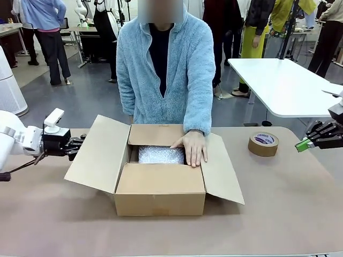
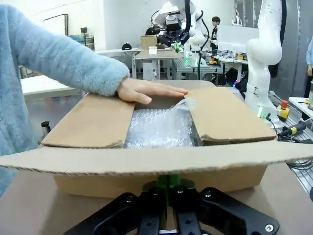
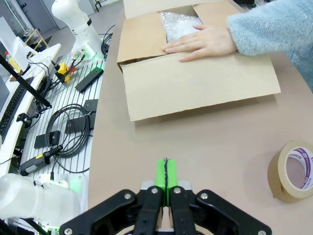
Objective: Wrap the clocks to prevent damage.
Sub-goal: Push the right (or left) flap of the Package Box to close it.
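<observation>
The clocks (image 1: 161, 155) lie as a whitish bubble-wrapped bundle inside the open cardboard box (image 1: 159, 187); the bundle also shows in the left wrist view (image 2: 161, 129) and the right wrist view (image 3: 180, 23). A person's hand (image 1: 193, 147) rests on the box's right edge, fingers over the bundle. My left gripper (image 1: 80, 144) hovers shut just left of the box's left flap, holding nothing. My right gripper (image 1: 301, 145) is shut and empty at the table's far right, beyond the tape roll. Its green pads (image 3: 166, 175) press together.
A brown tape roll (image 1: 263, 143) lies flat on the table right of the box. The left and right box flaps stand open, the left one (image 1: 99, 152) angled up toward my left gripper. Bare table stretches in front of the box. A white table (image 1: 284, 85) stands behind.
</observation>
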Tool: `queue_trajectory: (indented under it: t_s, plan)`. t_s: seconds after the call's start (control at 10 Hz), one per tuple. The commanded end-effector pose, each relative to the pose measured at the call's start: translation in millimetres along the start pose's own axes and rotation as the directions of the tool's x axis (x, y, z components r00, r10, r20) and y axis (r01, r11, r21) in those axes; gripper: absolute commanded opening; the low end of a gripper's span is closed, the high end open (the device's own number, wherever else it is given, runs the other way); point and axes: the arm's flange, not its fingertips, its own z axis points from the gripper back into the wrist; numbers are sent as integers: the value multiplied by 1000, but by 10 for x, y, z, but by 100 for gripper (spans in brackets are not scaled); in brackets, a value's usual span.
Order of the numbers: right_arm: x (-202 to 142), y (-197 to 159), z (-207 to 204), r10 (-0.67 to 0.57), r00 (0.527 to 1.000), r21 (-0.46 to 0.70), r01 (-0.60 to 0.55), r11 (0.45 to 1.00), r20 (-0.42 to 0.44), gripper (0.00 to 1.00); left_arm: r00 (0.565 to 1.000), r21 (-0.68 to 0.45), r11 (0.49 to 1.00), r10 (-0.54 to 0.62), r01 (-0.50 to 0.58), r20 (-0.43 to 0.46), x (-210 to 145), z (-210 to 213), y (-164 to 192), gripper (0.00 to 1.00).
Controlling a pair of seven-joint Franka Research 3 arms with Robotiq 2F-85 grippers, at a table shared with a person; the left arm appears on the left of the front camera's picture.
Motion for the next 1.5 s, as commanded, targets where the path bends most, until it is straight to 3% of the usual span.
queue_trajectory:
  t_s: [0.0, 0.4, 0.8, 1.2, 1.4]
  plan:
    - [-2, -11, -13, -8, 1000, -9, 8, 1000, 2, 1, 1000, 9, 1000, -25, 25, 17, 31, -263, 56, 1]
    - [-2, -11, -13, -8, 1000, -9, 8, 1000, 2, 1, 994, 5, 995, -105, 105, 31, 298, -637, 123, 1]
    - [-2, -11, -13, -8, 1000, -9, 8, 1000, 2, 1, 996, -3, 997, -80, 80, -32, 154, -950, 252, 1]
    - [-2, -11, -13, -8, 1000, -9, 8, 1000, 2, 1, 995, -12, 998, -62, 61, -75, 0, -944, 245, 1]
    - [-2, -11, -13, -8, 1000, -9, 8, 1000, 2, 1, 990, -106, 991, -93, 82, -104, 70, -723, 124, 1]
